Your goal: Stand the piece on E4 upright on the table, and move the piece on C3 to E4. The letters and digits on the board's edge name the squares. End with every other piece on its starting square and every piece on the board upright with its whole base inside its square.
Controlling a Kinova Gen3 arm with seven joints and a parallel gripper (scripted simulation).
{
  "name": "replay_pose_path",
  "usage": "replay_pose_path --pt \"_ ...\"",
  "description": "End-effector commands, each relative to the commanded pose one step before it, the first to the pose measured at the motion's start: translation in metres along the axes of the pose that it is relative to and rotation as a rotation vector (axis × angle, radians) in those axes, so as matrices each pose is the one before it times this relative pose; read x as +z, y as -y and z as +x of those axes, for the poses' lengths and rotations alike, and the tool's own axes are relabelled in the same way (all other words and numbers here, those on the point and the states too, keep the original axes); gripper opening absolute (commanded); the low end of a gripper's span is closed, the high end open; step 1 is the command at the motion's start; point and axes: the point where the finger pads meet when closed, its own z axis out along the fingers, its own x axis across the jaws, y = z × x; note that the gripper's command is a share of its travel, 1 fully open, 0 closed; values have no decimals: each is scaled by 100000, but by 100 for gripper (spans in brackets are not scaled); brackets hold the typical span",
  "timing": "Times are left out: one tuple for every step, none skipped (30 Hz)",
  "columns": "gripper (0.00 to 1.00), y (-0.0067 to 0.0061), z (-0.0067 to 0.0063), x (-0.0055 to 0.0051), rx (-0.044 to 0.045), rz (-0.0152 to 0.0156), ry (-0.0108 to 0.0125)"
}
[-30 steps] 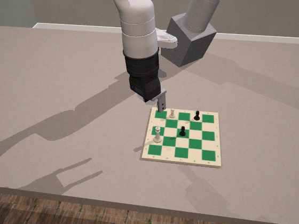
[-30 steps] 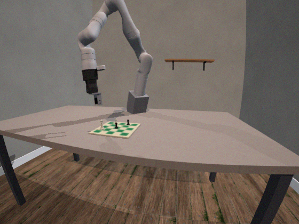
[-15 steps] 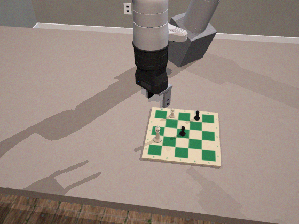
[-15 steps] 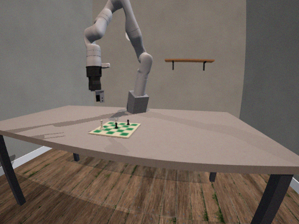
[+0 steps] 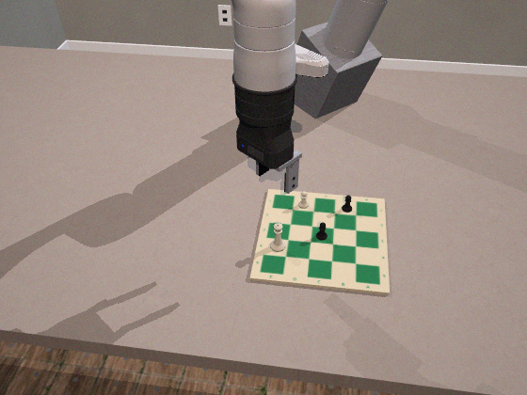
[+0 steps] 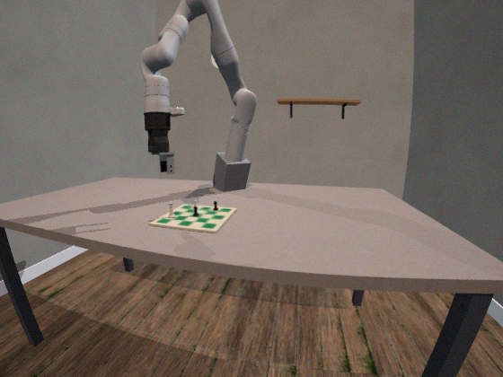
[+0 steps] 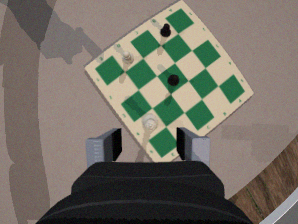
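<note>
The green-and-cream chessboard (image 5: 322, 242) lies on the table. A tall white piece (image 5: 278, 237) stands upright at the board's left edge, on column E. A black pawn (image 5: 321, 231) stands upright on the centre square. My gripper (image 5: 279, 176) is open and empty. It points down, high above the tall white piece. In the wrist view the tall white piece (image 7: 150, 123) lies just ahead of my open fingers, and the centre black pawn (image 7: 173, 80) is farther out. The exterior view shows my gripper (image 6: 166, 166) well above the board (image 6: 194, 216).
A white pawn (image 5: 303, 199) and a second black pawn (image 5: 347, 203) stand upright in the board's far row. The arm's grey base block (image 5: 336, 77) stands behind the board. The table's front edge (image 5: 235, 362) is near.
</note>
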Motion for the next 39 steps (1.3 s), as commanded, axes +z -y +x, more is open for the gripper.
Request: replay_pose_path --pt "100 367 104 1729 -250 964 -69" --pt "100 45 4 677 -32 26 23" --pt "100 40 4 483 -30 21 19" --pt "100 22 2 235 -17 11 10" --pt "100 4 0 42 -3 2 2" --pt "79 0 0 0 0 0 0" --pt "79 0 0 0 0 0 0" --pt "79 0 0 0 0 0 0" --pt "79 0 0 0 0 0 0" --pt "79 0 0 0 0 0 0" --pt "79 0 0 0 0 0 0" --pt "79 0 0 0 0 0 0" --pt "79 0 0 0 0 0 0" --pt "79 0 0 0 0 0 0" --pt "79 0 0 0 0 0 0" --pt "79 0 0 0 0 0 0" --pt "79 0 0 0 0 0 0" --pt "79 0 0 0 0 0 0" --pt "79 0 0 0 0 0 0" --pt "79 0 0 0 0 0 0" --pt "79 0 0 0 0 0 0" --pt "79 0 0 0 0 0 0" --pt "79 0 0 0 0 0 0" --pt "79 0 0 0 0 0 0" --pt "79 0 0 0 0 0 0" --pt "79 0 0 0 0 0 0" --pt "79 0 0 0 0 0 0" --pt "79 0 0 0 0 0 0" --pt "79 0 0 0 0 0 0" --pt "79 0 0 0 0 0 0" --pt "79 0 0 0 0 0 0" --pt "79 0 0 0 0 0 0" --pt "79 0 0 0 0 0 0" --pt "79 0 0 0 0 0 0" --pt "79 0 0 0 0 0 0" --pt "79 0 0 0 0 0 0" --pt "79 0 0 0 0 0 0" --pt "79 0 0 0 0 0 0" --pt "79 0 0 0 0 0 0"
